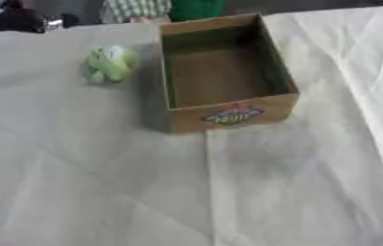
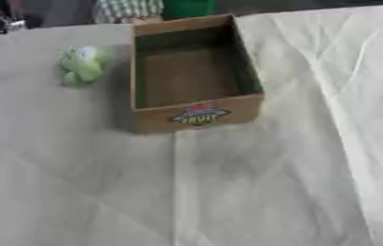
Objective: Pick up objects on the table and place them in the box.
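An open brown cardboard box [image 1: 232,115] with a fruit label on its front wall stands on the cloth-covered table [image 1: 228,192], a little past the middle. Its inside looks empty. To the left of the box, apart from it, lies a small green and white rounded object [image 1: 109,64]. Only my left hand shows, at the top left edge of both eye views.
The cream cloth has creases and folds running across it. At the far edge, behind the box, part of a person in a checked garment [image 1: 137,8] and a green shape [image 1: 196,8] show. The dark shape at the far left corner is my left hand.
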